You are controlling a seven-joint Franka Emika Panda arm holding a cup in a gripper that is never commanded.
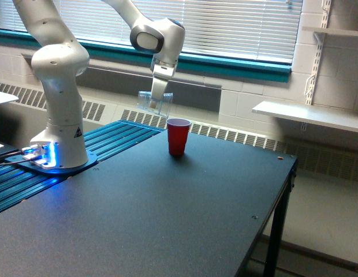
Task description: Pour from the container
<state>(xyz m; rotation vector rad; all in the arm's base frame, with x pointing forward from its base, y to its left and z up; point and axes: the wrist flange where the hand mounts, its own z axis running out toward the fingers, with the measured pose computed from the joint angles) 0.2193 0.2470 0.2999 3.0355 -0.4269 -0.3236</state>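
A small clear plastic container (153, 103) hangs in the air above and just to the exterior view's left of an upright red cup (177, 136). My gripper (157, 95) is shut on the container from above, and the tub looks roughly level. Its contents are too small to make out. The red cup stands on the dark table (167, 213), its open mouth facing up, a short gap below the container's lower edge.
The arm's white base (59, 138) sits on a blue ribbed platform (104, 144) at the exterior view's left. The table's right edge (283, 190) drops off to the floor. A wall shelf (309, 113) and a radiator line the back wall.
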